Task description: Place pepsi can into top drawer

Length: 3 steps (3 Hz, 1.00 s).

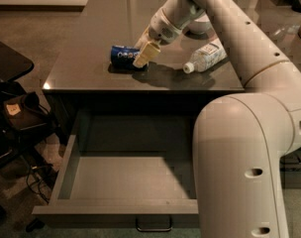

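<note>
The pepsi can (122, 54), blue with white lettering, lies on its side on the dark counter top (91, 68), near the front middle. My gripper (143, 51) reaches down from the right and sits at the can's right end, covering that end. The top drawer (116, 207) is pulled wide open below the counter's front edge. Its flat grey bottom is bare and a small dark handle (153, 225) shows on its front.
A clear plastic bottle (206, 56) with a white label lies on the counter to the right of the can. My white arm (239, 148) fills the right side and overlaps the drawer's right part. A dark chair with cables (17, 118) stands at the left.
</note>
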### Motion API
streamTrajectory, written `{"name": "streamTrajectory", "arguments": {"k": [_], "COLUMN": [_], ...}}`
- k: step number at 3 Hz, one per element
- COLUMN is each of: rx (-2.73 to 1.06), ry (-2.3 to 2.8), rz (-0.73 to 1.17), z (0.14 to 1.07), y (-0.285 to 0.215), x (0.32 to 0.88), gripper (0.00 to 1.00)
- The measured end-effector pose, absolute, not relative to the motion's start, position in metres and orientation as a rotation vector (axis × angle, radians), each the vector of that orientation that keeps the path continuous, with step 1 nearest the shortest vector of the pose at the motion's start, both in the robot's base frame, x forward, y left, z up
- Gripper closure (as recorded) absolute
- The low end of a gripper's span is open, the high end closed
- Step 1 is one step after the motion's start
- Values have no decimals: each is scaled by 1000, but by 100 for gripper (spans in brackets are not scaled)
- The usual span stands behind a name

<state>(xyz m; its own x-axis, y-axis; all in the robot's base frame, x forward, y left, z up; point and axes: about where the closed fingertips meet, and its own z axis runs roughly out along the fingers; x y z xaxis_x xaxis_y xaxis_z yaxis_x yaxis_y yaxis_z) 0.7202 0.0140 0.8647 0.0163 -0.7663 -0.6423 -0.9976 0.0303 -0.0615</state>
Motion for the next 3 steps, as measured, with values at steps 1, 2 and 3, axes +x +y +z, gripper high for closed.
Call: {"name": "streamTrajectory", "arguments": {"k": [1, 2, 3], "rx": [-1786, -1785, -1767], "ry": [1801, 1803, 1825], "rz": [588, 588, 568], "z": [865, 864, 876], "y": [14, 15, 4], "x": [720, 720, 701], "gripper": [83, 100, 100]}}
